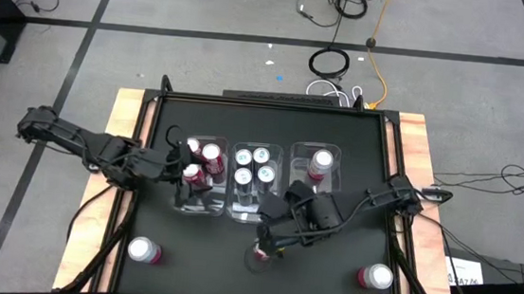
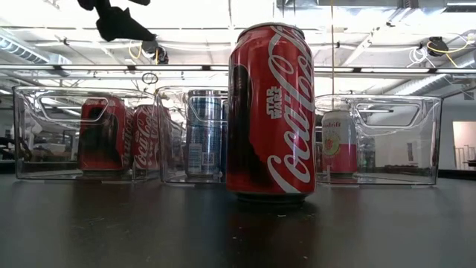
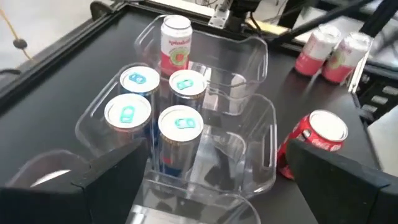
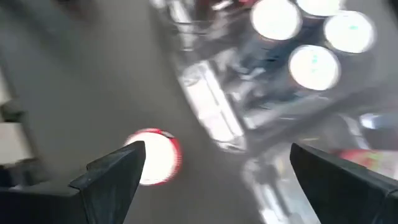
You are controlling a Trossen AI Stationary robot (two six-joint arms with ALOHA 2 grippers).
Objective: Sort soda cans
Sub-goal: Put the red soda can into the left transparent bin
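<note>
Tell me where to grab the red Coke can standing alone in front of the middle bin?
Grip the red Coke can across its round body, just under the silver top, coming straight down. It stands upright and clear of the middle bin, so both sides are free. The right gripper, open, hangs almost over it.

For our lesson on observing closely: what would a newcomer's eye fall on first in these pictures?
Probably the red cola can standing alone on the dark table, in front of three clear bins. The middle bin holds four blue-topped cans. Both grippers are open: the right gripper by the lone can, the left gripper at the left bin.
</note>
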